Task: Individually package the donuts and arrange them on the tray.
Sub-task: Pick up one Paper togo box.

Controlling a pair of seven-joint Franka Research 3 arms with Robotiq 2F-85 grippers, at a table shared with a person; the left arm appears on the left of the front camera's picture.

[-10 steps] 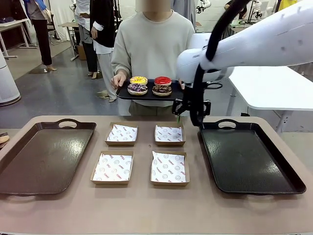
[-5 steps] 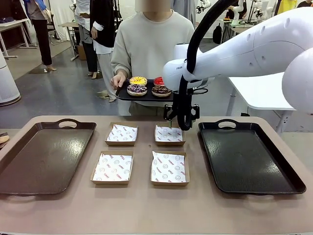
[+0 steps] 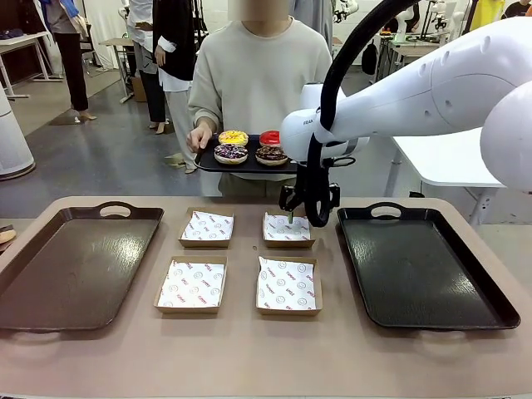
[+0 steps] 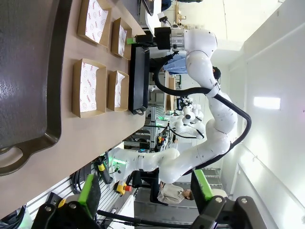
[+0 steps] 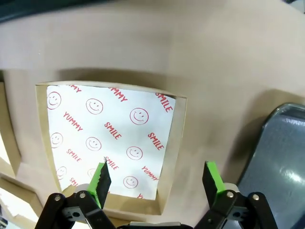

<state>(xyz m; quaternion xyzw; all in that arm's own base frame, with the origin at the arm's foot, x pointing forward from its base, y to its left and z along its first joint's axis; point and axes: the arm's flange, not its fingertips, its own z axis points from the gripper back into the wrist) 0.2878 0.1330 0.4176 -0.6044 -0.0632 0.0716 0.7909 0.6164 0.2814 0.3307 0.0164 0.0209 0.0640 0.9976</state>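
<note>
Worktop (image 3: 249, 357) first: it carries a big dark left tray (image 3: 75, 266) and a matching right tray (image 3: 424, 274), both bare, with four paper-lined boxes in a two-by-two block between them. My right arm (image 3: 416, 83) reaches in from the right and across the middle. At the far side a person (image 3: 258, 75) holds a small serving tray (image 3: 249, 167) above the worktop's far edge.

My right pincer (image 5: 156, 167) hangs over the far right box (image 3: 288, 244), spread wide and carrying nothing. In its wrist view the green pads straddle that box's right wall. My left pincer (image 4: 145, 175) is spread and empty too, parked well off to the left.

The four donuts (image 3: 232, 152) all sit on the held serving tray, none boxed yet. The chocolate donut (image 3: 272, 154) is at the near right corner, closest to my right pincer.

I read this step as gripping the far right box by its right wall, with the whole task ahead. To fetch the first donut well after that I would:
- lift clear of the box, then move far toward the serving tray
- come straight down on the chocolate donut, since the red one sits just beyond it and the purple one beside it
- wait until the person's tray is steady
- close gently across the ring, so the glaze isn't crushed
- set it down centred on the paper, pads clear of the box walls
</note>
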